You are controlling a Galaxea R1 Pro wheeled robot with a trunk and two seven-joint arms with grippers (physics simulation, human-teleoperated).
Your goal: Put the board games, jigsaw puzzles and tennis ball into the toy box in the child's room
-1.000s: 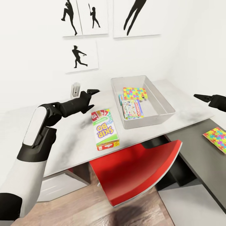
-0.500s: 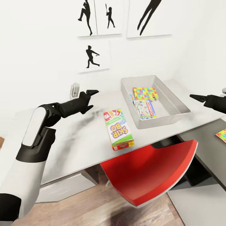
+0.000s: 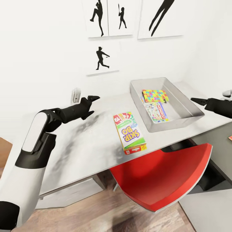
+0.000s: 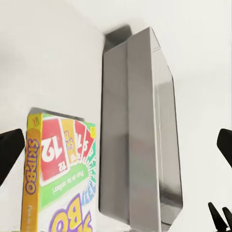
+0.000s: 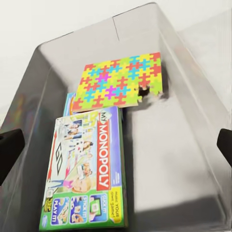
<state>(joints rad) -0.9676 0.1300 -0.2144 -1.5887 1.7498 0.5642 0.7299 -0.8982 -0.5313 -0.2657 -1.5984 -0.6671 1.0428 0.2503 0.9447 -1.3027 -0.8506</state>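
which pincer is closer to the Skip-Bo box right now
Left. The left pincer hovers over the table beside the Skip-Bo box, on its wall side. The right pincer hangs beyond the toy box, which sits between them.

SKIP-BO (image 3: 130, 132) flat on table (image 3: 80, 141) | MONOPOLY (image 3: 157, 111), puzzle (image 3: 155, 95) in toy box (image 3: 190, 106)

the toy box (image 3: 190, 113) looks like smooth grey plastic with a soft sheen on its walls. the skip-bo box (image 3: 129, 132) and the monopoly box (image 5: 87, 176) read as glossy printed card. the jigsaw puzzle (image 5: 121, 84) is flat, matt and brightly coloured. the table (image 3: 80, 145) top is a pale, smooth, faintly mottled surface. the chair (image 3: 167, 177) is glossy red plastic, and the floor (image 3: 96, 209) is matt wood plank.
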